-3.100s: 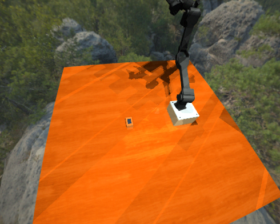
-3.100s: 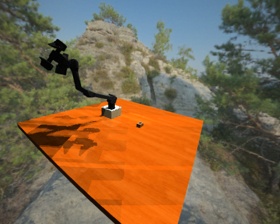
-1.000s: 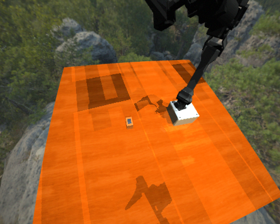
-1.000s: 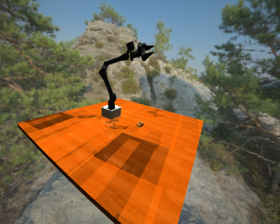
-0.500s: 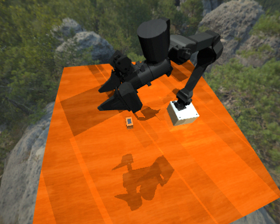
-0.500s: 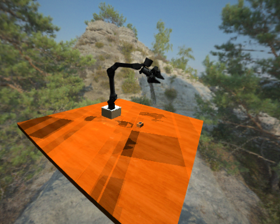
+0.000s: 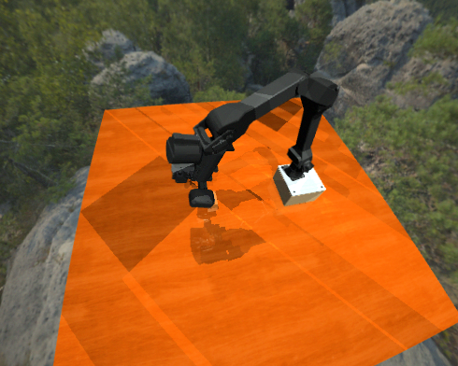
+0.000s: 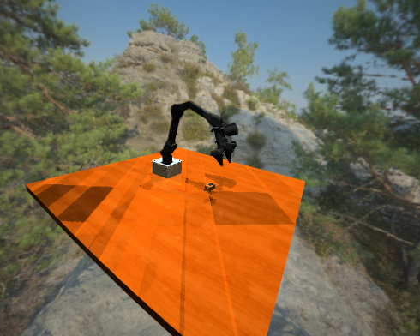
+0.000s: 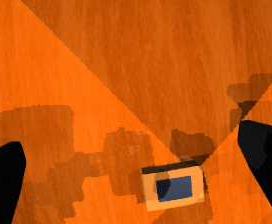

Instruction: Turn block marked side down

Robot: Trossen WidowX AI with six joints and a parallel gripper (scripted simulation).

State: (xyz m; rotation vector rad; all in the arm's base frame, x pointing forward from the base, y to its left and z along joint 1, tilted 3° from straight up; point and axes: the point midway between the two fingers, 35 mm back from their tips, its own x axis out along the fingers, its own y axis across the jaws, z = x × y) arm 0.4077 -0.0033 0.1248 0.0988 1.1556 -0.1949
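The block (image 7: 215, 202) (image 8: 210, 187) (image 9: 174, 189) is small and light orange, with a dark blue rectangle on its upper face. It rests on the orange table (image 7: 265, 317) (image 8: 158, 257). In the top view a finger hides most of it. My gripper (image 8: 225, 163) (image 9: 132, 143) is open and empty, pointing down above the table. In the exterior view the fingertips are clearly higher than the block. In the wrist view the block lies low in the picture, right of centre, between the two widely spread fingers and touching neither.
The arm's white base box (image 7: 307, 186) (image 8: 167, 169) stands on the table, to the right of the block in the top view and behind it to the left in the exterior view. Shadows of the arm fall around the block. The table's edges drop off to rocks.
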